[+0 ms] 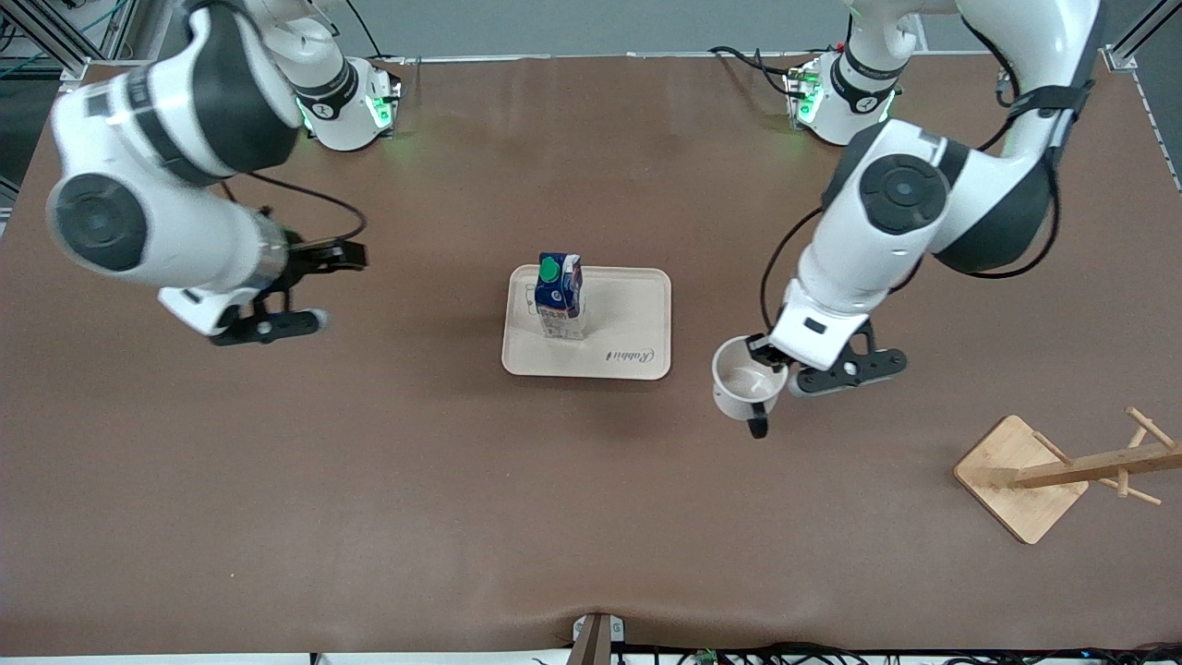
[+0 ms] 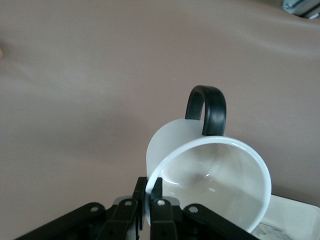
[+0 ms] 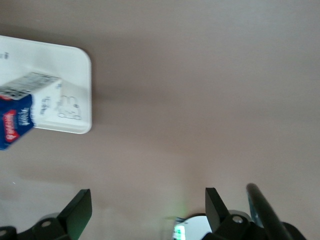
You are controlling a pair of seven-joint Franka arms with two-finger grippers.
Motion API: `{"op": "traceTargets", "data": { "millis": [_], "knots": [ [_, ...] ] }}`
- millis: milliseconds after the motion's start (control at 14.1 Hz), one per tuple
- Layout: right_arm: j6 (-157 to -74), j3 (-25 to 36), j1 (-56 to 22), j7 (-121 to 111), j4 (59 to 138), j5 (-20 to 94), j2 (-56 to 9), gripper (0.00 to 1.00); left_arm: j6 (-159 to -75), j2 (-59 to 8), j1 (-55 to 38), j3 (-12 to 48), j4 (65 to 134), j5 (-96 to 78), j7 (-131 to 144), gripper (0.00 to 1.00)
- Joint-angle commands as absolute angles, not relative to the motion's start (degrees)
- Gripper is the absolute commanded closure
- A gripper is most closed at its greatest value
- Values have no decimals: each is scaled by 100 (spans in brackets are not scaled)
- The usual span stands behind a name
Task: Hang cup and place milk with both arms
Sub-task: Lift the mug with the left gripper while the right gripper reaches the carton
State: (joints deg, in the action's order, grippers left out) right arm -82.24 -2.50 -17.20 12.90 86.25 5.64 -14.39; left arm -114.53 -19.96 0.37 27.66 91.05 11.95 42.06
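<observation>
The white cup (image 1: 741,383) with a black handle (image 1: 757,427) hangs from my left gripper (image 1: 771,356), which is shut on its rim, over the table between the tray and the wooden rack. In the left wrist view my left gripper (image 2: 149,192) pinches the rim of the cup (image 2: 210,175), whose handle points away from it. The milk (image 1: 559,296) stands upright on the beige tray (image 1: 637,328). My right gripper (image 1: 328,288) is open and empty over the table toward the right arm's end. In the right wrist view my right gripper (image 3: 147,205) is wide open, with the milk (image 3: 20,110) and the tray (image 3: 70,75) farther off.
A wooden cup rack (image 1: 1062,471) with pegs stands on a square base toward the left arm's end, nearer to the front camera than the tray. A corner of the tray (image 2: 295,220) shows under the cup in the left wrist view. The brown table (image 1: 462,480) spreads around.
</observation>
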Motion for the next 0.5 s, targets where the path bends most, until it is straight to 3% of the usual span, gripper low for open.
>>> {"op": "traceTargets", "data": {
  "millis": [0, 426],
  "knots": [
    [-8489, -176, -2283, 1731, 8578, 719, -1608, 0, -10944, -1671, 429, 2830, 9071, 994, 3667, 100],
    [-9604, -176, -2969, 3187, 8587, 1679, -2143, 0, -10328, -1635, 1036, 2786, 8692, 615, 2779, 100]
  ]
}}
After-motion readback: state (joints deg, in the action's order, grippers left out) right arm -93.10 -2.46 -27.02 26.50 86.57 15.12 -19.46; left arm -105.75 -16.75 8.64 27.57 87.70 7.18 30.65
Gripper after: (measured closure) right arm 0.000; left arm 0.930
